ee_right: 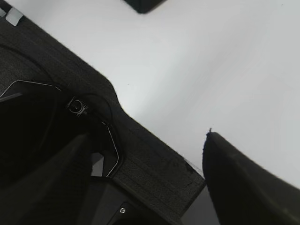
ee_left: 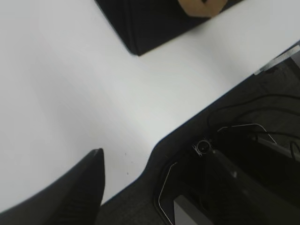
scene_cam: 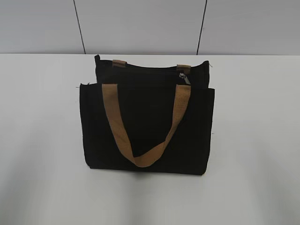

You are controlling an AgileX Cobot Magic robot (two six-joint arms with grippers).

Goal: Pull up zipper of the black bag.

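The bag (scene_cam: 147, 126) lies flat on the surface (scene_cam: 42, 140), near its middle, with a wall (scene_cam: 140, 26) behind the far edge. The zipper (scene_cam: 183, 77) pull sits at the bag's far right, beside the right strap end, and one handle (scene_cam: 140, 126) loops across the front panel.

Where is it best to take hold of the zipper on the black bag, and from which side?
Probably the small metal pull tab, near the right end of the black bag's top edge. It hangs down beside the tan handle, so come from above on the right side.
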